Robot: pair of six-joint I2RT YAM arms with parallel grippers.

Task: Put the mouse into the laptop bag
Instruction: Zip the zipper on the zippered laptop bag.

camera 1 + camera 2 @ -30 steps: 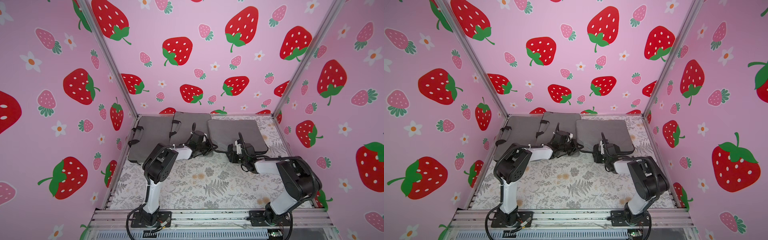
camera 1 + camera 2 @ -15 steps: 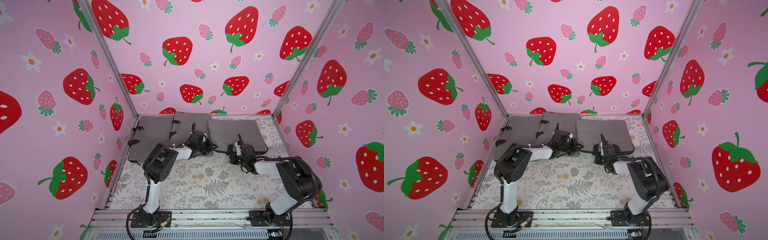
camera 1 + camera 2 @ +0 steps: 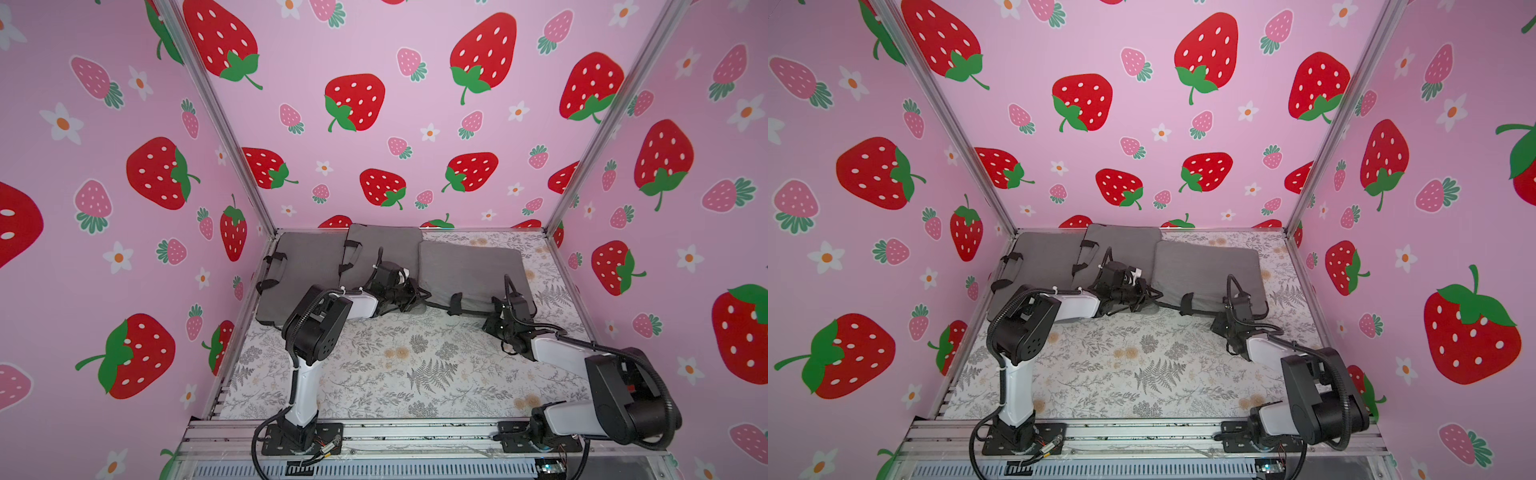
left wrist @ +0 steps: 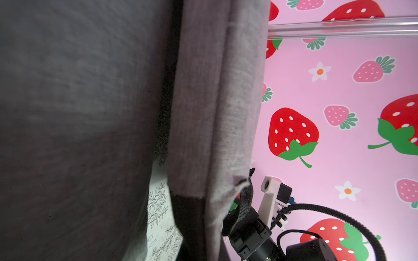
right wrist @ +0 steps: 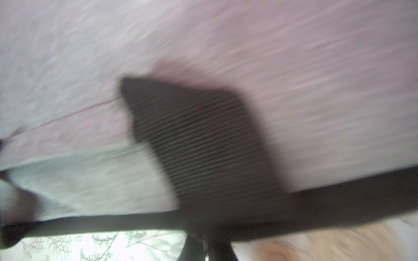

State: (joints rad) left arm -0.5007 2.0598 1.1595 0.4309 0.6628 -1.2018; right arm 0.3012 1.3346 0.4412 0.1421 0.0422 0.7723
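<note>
My 2 top views look down from high at the front, sharing the whole table (image 3: 415,374). My left wrist view hugs the laptop bag (image 4: 214,113), facing the right arm (image 4: 253,232); my right wrist view sits against its strap (image 5: 203,146).

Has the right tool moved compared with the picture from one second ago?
Yes. In a top view the right tool has shifted rightward along the front edge of the rightmost grey laptop bag, toward the right-hand wall.

Right tool (image 3: 492,321) farther right than a second ago, now clamped on the bag strap (image 3: 456,303).
</note>
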